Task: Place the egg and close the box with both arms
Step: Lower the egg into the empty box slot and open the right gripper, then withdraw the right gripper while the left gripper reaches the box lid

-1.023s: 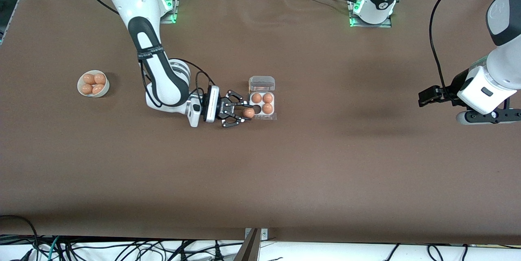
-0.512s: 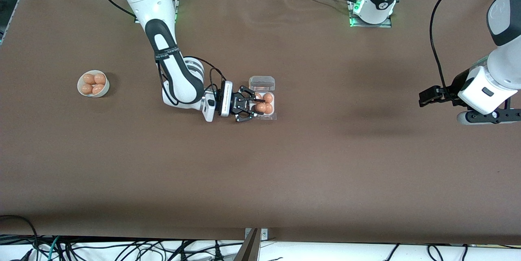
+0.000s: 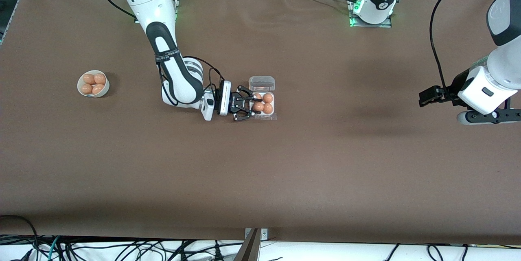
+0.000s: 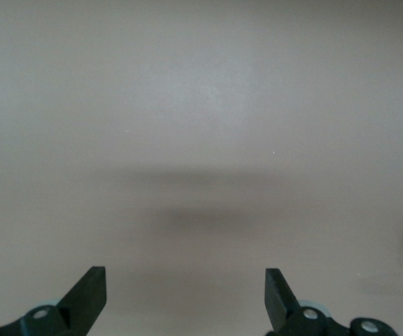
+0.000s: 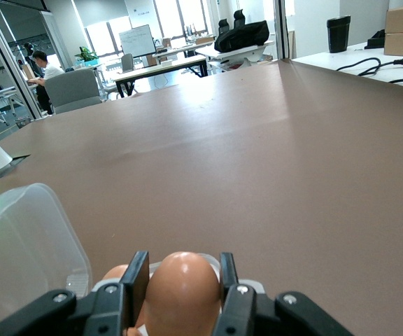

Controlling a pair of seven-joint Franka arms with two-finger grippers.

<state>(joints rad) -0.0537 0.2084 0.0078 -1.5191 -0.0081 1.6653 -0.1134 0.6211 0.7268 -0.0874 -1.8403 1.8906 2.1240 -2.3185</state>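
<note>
Over the box (image 3: 263, 105) at bench (image 3: 285, 163) centre, we list the right end effector (image 3: 251, 107) clenched on the egg (image 3: 258, 106), the lid (image 3: 262, 83) at twelve o'clock, and the left end effector (image 4: 186, 301) released, waiting.

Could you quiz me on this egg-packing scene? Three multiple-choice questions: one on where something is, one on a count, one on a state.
1. Where is the right gripper?
A. Over the bowl
B. At the box
C. Parked at the table's edge

2. How many eggs lie in the bowl?
A. One
B. Two
C. Four

3. How is the box's lid?
A. Open
B. Shut
C. Missing

Answers:
1. B: it holds the egg at the box, at its last cup.
2. C: four show in the front view.
3. A: the clear lid stands back from the tray.

The left gripper waits open over bare table.
</note>
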